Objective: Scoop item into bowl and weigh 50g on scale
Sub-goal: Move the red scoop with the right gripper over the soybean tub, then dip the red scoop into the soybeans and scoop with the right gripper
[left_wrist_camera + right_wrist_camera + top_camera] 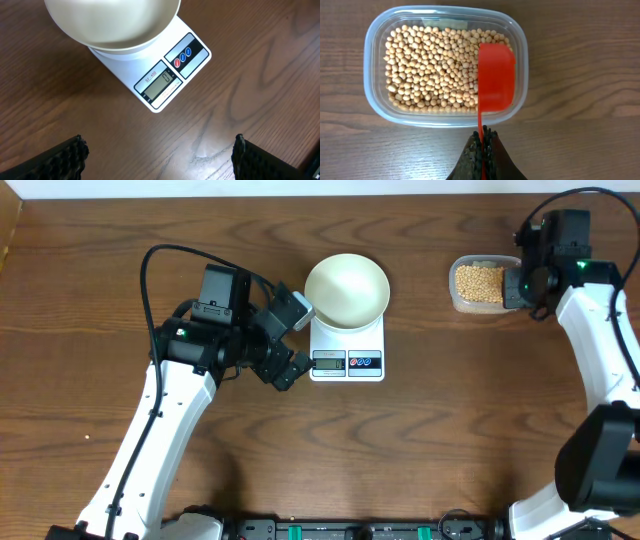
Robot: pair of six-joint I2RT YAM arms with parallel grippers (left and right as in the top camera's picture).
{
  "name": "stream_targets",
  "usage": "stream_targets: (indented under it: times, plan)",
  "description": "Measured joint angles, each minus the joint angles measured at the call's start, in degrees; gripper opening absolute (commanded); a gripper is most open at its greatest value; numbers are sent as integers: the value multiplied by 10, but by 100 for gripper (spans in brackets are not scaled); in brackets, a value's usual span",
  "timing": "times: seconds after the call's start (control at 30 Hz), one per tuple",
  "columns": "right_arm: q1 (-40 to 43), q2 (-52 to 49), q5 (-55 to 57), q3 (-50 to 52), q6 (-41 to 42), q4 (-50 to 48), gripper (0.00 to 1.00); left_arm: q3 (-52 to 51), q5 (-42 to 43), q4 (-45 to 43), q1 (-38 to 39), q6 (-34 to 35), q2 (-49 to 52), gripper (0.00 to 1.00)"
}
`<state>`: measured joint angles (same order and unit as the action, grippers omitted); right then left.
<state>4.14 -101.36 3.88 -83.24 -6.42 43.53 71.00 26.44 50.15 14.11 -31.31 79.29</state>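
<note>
One red scoop (495, 75), hidden overhead, among beans (435, 65).

White round bowl (110, 25) cut by the left-wrist top edge; it covers the back of the flat white rectangular kitchen scale (127, 70). Left gripper (160, 162) cropped, only black fingertips at bottom corners. Print beside grey display (160, 86) reads "SF-400" (unreadable overhead). Red plastic scoop (496, 75) hides tan-yellow beans (435, 65) beneath; handle end buried between right gripper (483, 136) fingers. Overhead, right arm (590, 315) covers that gripper and the clear plastic tub's (456, 280) right edge.
</note>
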Motion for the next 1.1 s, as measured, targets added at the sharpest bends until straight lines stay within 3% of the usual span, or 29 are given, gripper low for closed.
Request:
stream_targets:
  times: [0.43,1.1]
  plan:
    - [-2,-24,-48,-4,11,-5,1,0,0,0,0,0,0,94]
    - [17,-45,-160,-6,193,-7,1,0,0,0,0,0,0,94]
